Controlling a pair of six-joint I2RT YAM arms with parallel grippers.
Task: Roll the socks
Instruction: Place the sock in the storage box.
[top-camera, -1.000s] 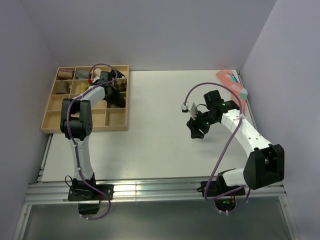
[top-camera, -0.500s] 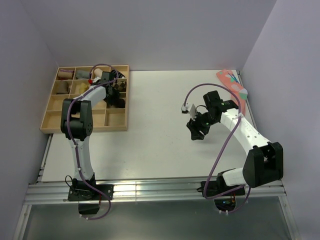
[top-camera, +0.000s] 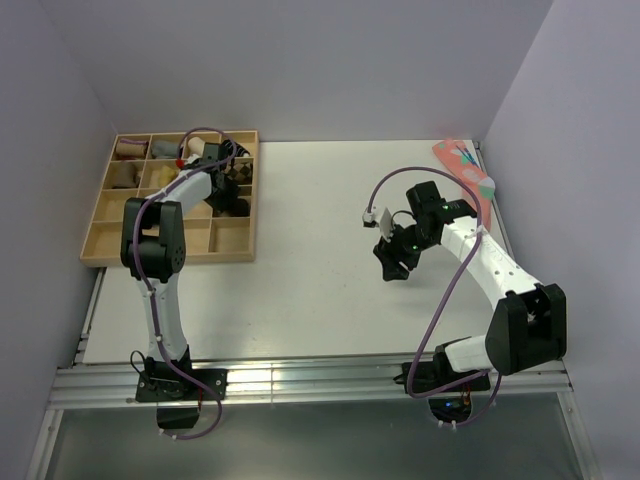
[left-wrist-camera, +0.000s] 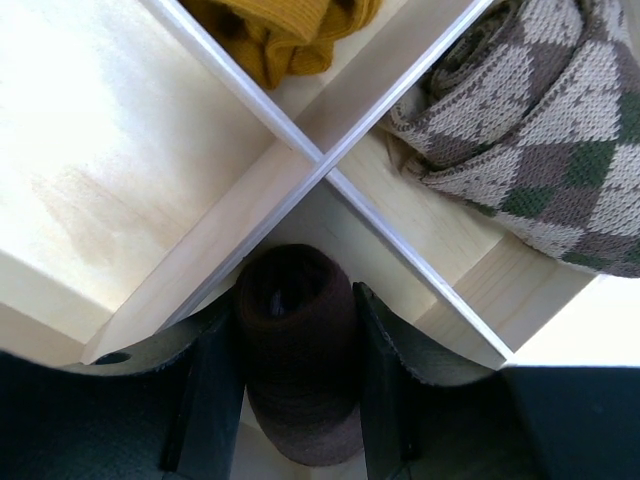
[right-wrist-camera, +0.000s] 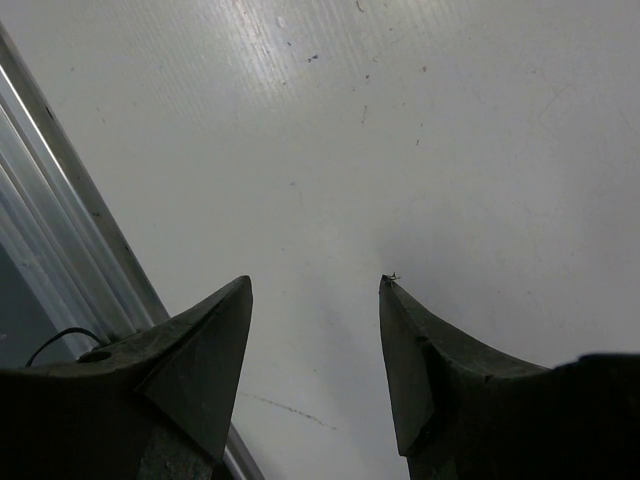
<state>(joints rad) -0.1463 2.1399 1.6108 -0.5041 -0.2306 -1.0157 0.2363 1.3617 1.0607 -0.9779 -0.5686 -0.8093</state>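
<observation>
Socks (left-wrist-camera: 297, 360): dark brown, rolled into a tight bundle, between the left gripper (left-wrist-camera: 295, 320) fingers, which are opening to let it go. The roll sits in a wooden tray (top-camera: 100, 250) compartment, right at the corner where two dividers cross. Neighbouring compartments hold a yellow sock (left-wrist-camera: 290, 30) and a checked sock bundle (left-wrist-camera: 540, 130). Right gripper (right-wrist-camera: 315, 300) is spread apart with nothing between its fingers, hanging over bare table (top-camera: 300, 290), well apart from the tray.
</observation>
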